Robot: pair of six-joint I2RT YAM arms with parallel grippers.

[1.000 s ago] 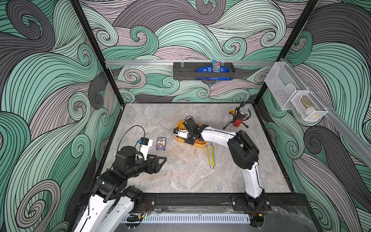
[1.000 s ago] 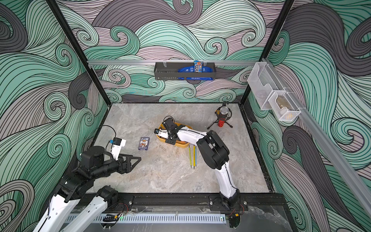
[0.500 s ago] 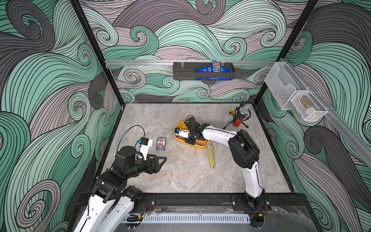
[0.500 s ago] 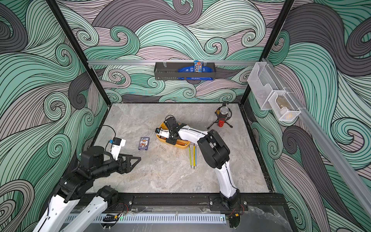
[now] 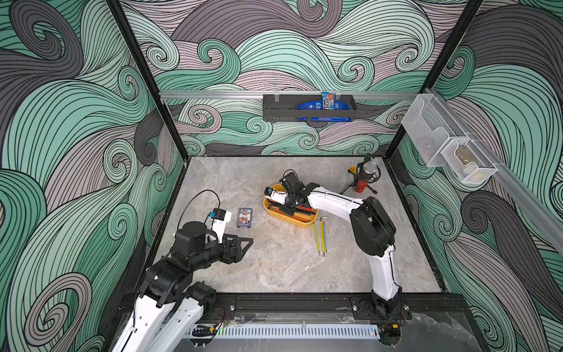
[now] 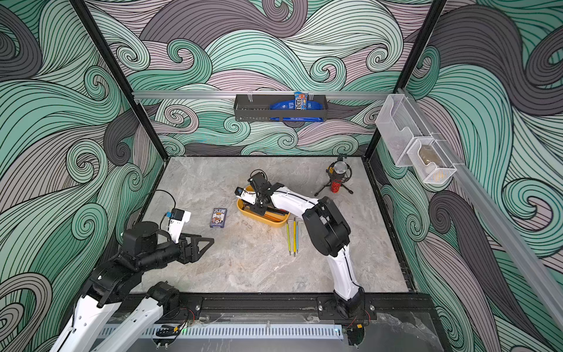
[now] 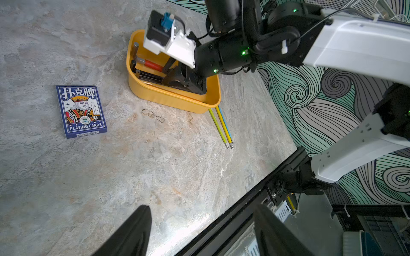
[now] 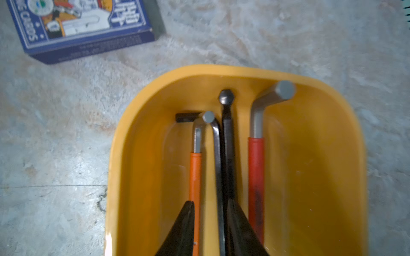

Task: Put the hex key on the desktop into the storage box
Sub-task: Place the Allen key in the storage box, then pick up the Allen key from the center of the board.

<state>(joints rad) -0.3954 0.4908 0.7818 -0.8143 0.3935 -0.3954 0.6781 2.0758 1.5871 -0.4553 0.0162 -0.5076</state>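
Resting inside the storage box (image 8: 310,168) are several hex keys (image 8: 256,168).

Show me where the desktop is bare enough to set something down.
Bare: the wide near strip of desktop between the left gripper and the right arm; also the far-left corner behind the playing cards. Crowded: around the storage box, with the right gripper inside and hex keys beside it.
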